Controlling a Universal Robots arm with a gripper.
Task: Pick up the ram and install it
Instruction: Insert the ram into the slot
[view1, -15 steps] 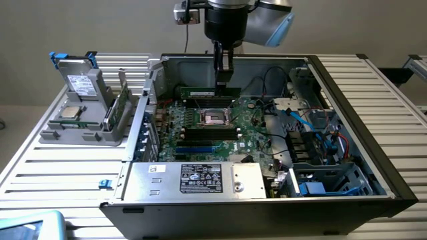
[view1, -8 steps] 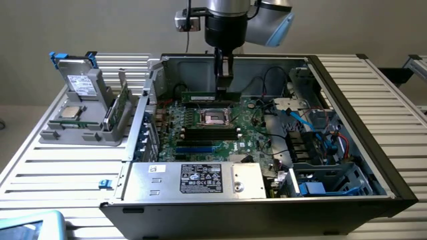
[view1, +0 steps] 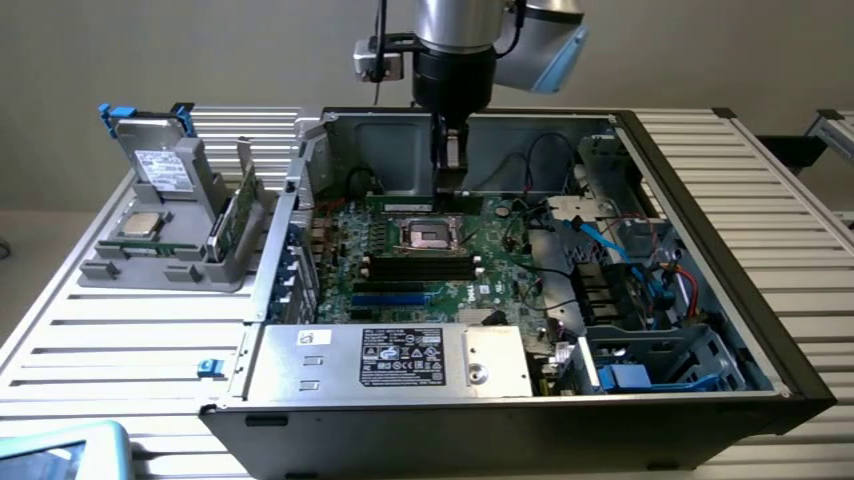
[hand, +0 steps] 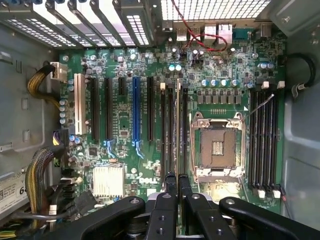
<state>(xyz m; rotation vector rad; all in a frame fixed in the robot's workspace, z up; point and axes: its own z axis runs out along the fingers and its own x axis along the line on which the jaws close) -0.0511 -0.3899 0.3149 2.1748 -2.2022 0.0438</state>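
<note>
Clamping tight, the black pincer (hand: 178, 184) has its tips pressed on the ram (hand: 179, 125), a thin stick seen edge-on. The ram reaches out from the tips along the long black slots (hand: 170, 130) of the green motherboard (hand: 122, 120). Just beside it is the square, metal-framed processor socket (hand: 217, 145). Near the pincer: white "DELL" lettering (hand: 150, 179) and a ribbed silver heatsink (hand: 108, 181).

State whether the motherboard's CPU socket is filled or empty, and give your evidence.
Empty. The CPU socket shows its bare contact grid in the wrist view, with no processor seated in it.
</note>
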